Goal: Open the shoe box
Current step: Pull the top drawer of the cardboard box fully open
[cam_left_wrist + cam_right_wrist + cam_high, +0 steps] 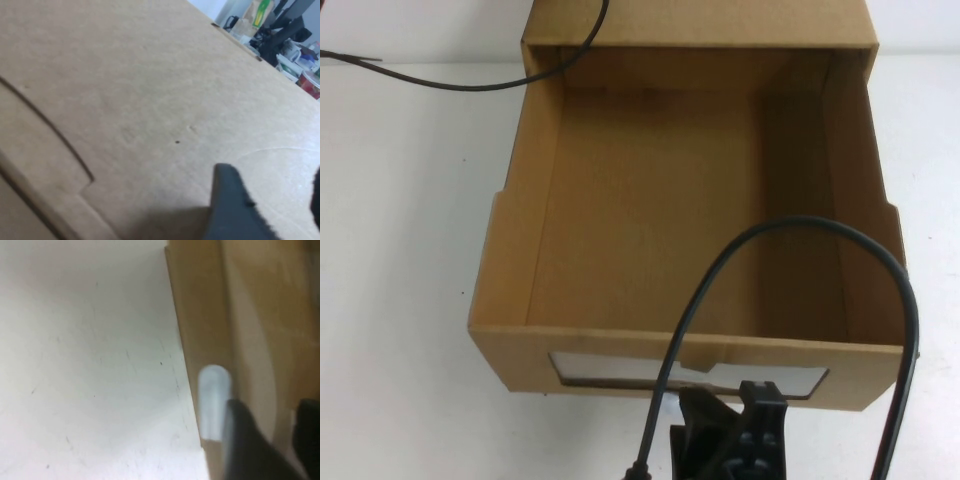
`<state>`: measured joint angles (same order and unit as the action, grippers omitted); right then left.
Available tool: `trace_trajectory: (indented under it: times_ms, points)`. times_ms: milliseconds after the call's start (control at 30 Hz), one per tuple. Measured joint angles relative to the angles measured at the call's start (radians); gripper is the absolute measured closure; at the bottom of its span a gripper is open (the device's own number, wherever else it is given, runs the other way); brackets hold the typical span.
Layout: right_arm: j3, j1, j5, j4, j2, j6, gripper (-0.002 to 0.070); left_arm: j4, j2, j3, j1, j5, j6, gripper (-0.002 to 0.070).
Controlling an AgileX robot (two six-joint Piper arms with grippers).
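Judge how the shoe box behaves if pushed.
Likely light and slides easily: the shoe box is empty, on a smooth table. Thin cardboard walls may flex. Left gripper faces cardboard; right gripper sits at the front wall.

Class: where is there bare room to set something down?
Free: the box floor between its walls, and table left of it. Crowded: the near wall under the looping cable; right claw by the box edge, left claw over cardboard.
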<state>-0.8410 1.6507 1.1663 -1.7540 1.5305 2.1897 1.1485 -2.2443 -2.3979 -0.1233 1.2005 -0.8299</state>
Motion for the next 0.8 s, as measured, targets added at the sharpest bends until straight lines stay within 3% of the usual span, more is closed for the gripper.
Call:
trace_trajectory:
  times_ms: [133, 300, 633, 800]
  points:
    - [0.000, 0.000, 0.001, 0.000, 0.000, -0.001, 0.0342, 0.001, 0.008, -0.003, -0.004, 0.002, 0.000, 0.0273]
    - [0.000, 0.000, 0.009, 0.000, 0.000, -0.002, 0.0319, -0.026, 0.008, -0.030, -0.005, 0.006, 0.000, 0.0246]
    - [0.000, 0.017, 0.008, 0.000, -0.008, -0.002, 0.0421, -0.101, 0.043, -0.038, -0.005, -0.006, -0.011, 0.0247]
    - [0.002, 0.046, 0.004, 0.000, -0.038, -0.002, 0.0496, -0.107, 0.078, -0.038, -0.005, -0.023, -0.036, 0.0357]
